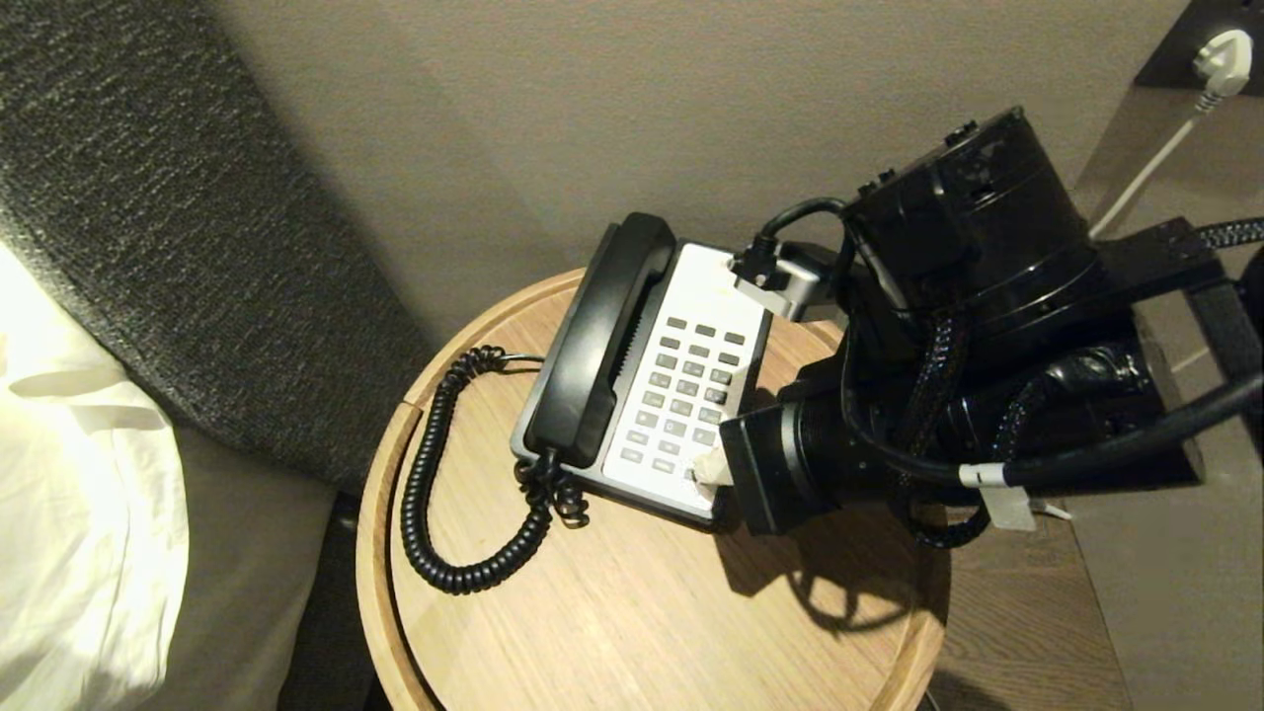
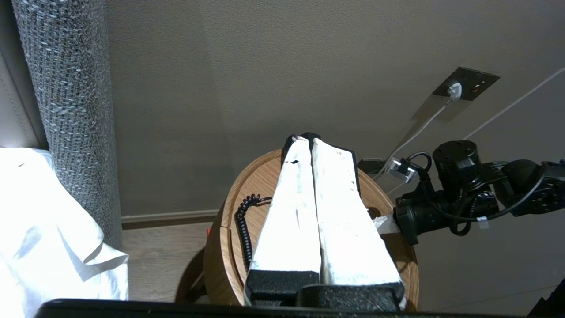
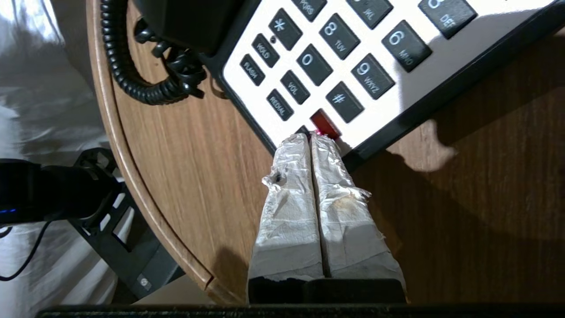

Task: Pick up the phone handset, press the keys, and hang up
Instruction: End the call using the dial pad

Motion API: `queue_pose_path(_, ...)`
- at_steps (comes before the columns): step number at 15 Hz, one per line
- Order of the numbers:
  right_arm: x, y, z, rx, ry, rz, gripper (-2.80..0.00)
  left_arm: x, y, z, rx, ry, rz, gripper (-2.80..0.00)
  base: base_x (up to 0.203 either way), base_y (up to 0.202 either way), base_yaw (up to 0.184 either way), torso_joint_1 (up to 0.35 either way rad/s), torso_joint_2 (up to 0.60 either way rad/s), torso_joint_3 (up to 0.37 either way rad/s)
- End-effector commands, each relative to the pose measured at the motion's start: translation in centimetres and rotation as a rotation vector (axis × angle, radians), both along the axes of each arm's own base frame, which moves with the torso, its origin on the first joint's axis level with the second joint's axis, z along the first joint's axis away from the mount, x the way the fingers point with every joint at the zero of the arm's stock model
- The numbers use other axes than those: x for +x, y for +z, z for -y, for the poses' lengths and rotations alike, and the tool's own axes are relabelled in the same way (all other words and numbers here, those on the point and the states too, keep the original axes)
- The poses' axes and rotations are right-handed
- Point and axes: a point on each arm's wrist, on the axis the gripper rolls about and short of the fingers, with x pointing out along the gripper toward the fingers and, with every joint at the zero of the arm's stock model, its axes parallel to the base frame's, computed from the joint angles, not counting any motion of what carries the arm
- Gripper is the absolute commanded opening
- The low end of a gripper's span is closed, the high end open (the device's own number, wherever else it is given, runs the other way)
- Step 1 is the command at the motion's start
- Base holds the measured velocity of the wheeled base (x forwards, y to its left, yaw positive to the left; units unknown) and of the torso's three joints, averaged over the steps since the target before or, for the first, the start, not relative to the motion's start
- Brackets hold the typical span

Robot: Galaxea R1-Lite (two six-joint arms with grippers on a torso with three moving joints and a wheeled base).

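Wall (image 1: 612,109): a plain beige surface is rising behind everything, with a socket plate (image 2: 465,82) and a white plug (image 1: 1223,59) sitting at its far right.
Headboard (image 1: 148,217): a grey woven panel is running along the robot's left side of the scene.
Bedding (image 1: 69,494): white cloth is lying beside the headboard, at the left edge of the head view.
Table (image 1: 632,612): a round wooden top with a raised rim is standing against the wall and carrying the phone.
Right arm (image 1: 987,326): its black body is reaching in from the right, over the right part of the table.
Base (image 1: 706,296): the white-faced phone base with a black edge is sitting on the far half of the table.
Handset (image 1: 597,341): it is lying in its cradle along the left side of the base.
Cord (image 1: 434,474): the black coil is looping from the handset's near end out over the table and back toward the base.
Left gripper (image 2: 311,143): it is hanging off to the side of the table, its two white-wrapped fingers pressed together and empty.
Right gripper (image 3: 311,137): its taped fingers are clenched together on nothing, and the tips are touching the near corner of the base.
Keys (image 3: 366,79): dark grey buttons are sitting in rows on the white face.
Red key (image 3: 324,123): it is sitting right at the right gripper's tips.
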Motion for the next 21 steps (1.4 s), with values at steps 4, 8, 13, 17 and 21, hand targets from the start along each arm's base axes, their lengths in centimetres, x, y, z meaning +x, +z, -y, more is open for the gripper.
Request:
queue_pose_path(4,0.4,-0.3,-0.1,-0.009,-0.008,-0.008,-2.8,0.0,0.0,0.0,-0.019,-0.005,-0.013,-2.8,0.0,0.0,0.0,0.0,0.0,0.0)
queue_pose_path(8,0.3,-0.3,-0.1,-0.007,-0.01,-0.009,-2.8,0.0,0.0,0.0,-0.017,-0.006,-0.015,-2.8,0.0,0.0,0.0,0.0,0.0,0.0)
queue_pose_path(13,0.6,-1.1,-0.4,-0.029,-0.018,-0.013,-2.8,-0.1,-0.1,-0.1,-0.02,-0.008,-0.011,-2.8,0.0,0.0,0.0,0.0,0.0,0.0)
queue_pose_path(17,0.9,-1.0,-0.6,-0.021,-0.025,0.002,-2.8,-0.3,-0.2,-0.3,-0.024,-0.007,-0.008,-2.8,0.0,0.0,0.0,0.0,0.0,0.0)
queue_pose_path(21,0.9,-0.8,-0.6,-0.023,-0.025,0.03,-2.8,-0.4,-0.3,-0.3,-0.023,-0.008,-0.009,-2.8,0.0,0.0,0.0,0.0,0.0,0.0)
